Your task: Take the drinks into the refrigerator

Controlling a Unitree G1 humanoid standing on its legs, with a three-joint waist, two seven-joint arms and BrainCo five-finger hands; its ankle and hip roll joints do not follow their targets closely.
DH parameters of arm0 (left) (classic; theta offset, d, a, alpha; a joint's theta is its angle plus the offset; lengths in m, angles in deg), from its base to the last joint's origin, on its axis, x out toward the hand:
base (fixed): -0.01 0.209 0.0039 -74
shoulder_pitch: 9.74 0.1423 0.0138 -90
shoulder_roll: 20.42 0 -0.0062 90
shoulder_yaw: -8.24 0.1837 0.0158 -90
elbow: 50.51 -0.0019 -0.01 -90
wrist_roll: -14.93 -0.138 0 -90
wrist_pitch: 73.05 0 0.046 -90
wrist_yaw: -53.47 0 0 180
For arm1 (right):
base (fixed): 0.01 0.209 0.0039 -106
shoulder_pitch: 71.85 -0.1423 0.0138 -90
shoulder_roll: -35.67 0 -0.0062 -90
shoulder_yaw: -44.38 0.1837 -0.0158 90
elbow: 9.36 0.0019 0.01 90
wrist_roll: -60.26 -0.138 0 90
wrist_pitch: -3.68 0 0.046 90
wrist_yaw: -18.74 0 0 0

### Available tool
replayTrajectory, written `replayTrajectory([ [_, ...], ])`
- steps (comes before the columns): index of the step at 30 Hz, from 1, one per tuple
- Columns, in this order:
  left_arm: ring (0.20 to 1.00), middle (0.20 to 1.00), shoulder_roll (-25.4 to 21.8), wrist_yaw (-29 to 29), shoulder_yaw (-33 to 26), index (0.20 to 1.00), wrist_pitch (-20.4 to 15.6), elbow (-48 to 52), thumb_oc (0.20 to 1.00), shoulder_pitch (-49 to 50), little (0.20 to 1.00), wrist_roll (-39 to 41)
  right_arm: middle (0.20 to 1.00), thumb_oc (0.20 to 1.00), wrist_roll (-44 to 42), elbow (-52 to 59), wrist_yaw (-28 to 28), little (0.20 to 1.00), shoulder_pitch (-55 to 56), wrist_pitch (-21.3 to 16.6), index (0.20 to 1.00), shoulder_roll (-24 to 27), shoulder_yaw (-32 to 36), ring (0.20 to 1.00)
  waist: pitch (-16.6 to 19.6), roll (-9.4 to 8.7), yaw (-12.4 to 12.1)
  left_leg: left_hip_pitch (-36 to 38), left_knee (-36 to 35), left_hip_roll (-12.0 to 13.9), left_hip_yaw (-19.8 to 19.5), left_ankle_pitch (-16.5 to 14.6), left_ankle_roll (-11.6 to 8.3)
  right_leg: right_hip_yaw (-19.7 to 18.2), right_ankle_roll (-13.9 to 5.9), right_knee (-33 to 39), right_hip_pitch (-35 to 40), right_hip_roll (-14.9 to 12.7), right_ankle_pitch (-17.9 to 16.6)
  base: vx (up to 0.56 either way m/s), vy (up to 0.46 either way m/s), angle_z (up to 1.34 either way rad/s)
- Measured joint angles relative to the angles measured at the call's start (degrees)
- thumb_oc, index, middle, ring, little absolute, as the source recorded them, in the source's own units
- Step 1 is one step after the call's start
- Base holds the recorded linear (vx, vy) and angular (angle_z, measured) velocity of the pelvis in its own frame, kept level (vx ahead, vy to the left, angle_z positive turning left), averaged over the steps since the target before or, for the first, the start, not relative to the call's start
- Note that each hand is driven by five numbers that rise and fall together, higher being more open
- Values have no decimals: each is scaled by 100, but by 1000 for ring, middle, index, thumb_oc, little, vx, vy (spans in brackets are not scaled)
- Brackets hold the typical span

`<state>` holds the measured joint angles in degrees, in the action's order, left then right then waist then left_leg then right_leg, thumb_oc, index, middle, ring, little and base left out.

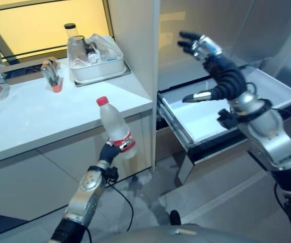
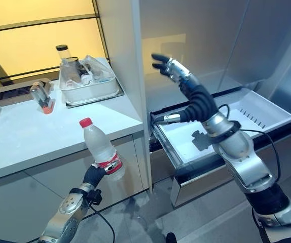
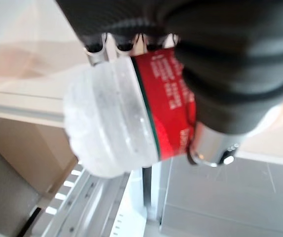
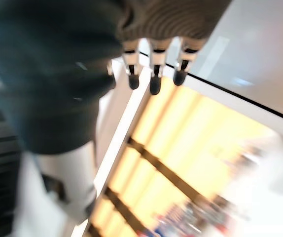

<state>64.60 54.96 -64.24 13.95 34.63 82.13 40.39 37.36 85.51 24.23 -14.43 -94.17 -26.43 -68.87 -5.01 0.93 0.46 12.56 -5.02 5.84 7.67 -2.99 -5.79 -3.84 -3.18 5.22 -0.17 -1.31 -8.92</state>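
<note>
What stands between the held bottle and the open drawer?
In the left eye view, a white upright panel stands between the bottle, held by the left hand, and the drawer.

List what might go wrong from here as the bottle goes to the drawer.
1. The left hand grips the bottle low, at its label, so the tilted bottle may slip or swing.
2. The counter edge and the white panel stand between bottle and open drawer; the bottle may knock them.
3. The right hand, open, hangs above the drawer and may block the way in.
</note>
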Motion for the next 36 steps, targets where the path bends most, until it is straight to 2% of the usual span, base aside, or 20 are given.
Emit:
replayTrajectory([
  [3,200,200,-35,-1,504,200,-3,-167,200,-389,200,9,1000,1000,-45,-1496,2,1000,-596,417,1000,-302,-712,1000,18,-20,-178,40,0,-2,-42,18,-1,35,5,1,22,-9,-3,1,-9,7],
  [4,200,200,-24,0,566,200,-11,-167,200,-413,200,11,1000,1000,-70,-1541,4,1000,-587,454,1000,-356,-742,1000,17,-16,-193,28,0,3,-61,20,0,45,21,1,22,-9,-14,-4,-12,8],
  [5,200,200,-20,-17,646,200,-13,-279,200,-492,200,8,1000,1000,-130,-1969,26,1000,-815,457,1000,-557,-979,1000,21,-13,-150,45,2,9,-67,20,-1,76,38,1,35,-8,-30,-11,-3,5],
  [6,200,200,-4,-34,801,200,-4,-551,200,-731,200,5,1000,1000,-127,-2291,71,1000,-1123,571,1000,-521,-1398,1000,18,-2,-150,52,2,7,-78,22,-2,89,38,1,49,-10,-31,-7,0,5],
  [8,200,200,-58,-63,901,200,20,-666,200,-885,200,-80,1000,1000,-65,-2543,190,1000,-1320,610,1000,-660,-1586,1000,17,-1,-141,34,1,19,-117,22,-2,124,40,4,50,-11,-27,-2,5,7],
  [14,200,200,-240,-49,1057,200,3,-718,200,-1425,200,-869,1000,1000,107,-2864,414,1000,-1367,652,1000,-978,-1603,1000,-3,113,-140,-10,0,37,-180,23,-3,192,56,4,48,-11,-10,15,6,6],
  [19,200,200,-279,-76,1051,200,-21,-717,200,-1599,200,-1247,1000,1000,201,-2872,394,1000,-1295,644,1000,-971,-1512,1000,-33,226,-141,-46,1,36,-264,38,-7,273,57,4,50,-31,3,-9,9,8],
  [24,200,200,-289,-135,1043,200,-28,-717,200,-1598,200,-1550,1000,1000,214,-2825,389,1000,-1162,620,1000,-981,-1326,1000,-36,264,-150,-65,0,42,-310,42,-5,316,59,8,54,-37,16,9,0,5],
  [28,200,200,-316,-163,984,200,-38,-718,200,-1561,200,-1577,1000,1000,-129,-2506,399,1000,-874,533,1000,-942,-1026,1000,-40,271,-150,-97,0,45,-334,53,-17,368,57,29,53,-45,31,16,-5,7],
  [36,200,200,-327,-195,871,200,-60,-725,200,-1579,200,-1573,1000,1000,-706,-2116,660,1000,-776,525,1000,-726,-1049,1000,-49,288,-149,-107,1,49,-368,55,-16,396,58,29,54,-44,36,0,-2,1],
])
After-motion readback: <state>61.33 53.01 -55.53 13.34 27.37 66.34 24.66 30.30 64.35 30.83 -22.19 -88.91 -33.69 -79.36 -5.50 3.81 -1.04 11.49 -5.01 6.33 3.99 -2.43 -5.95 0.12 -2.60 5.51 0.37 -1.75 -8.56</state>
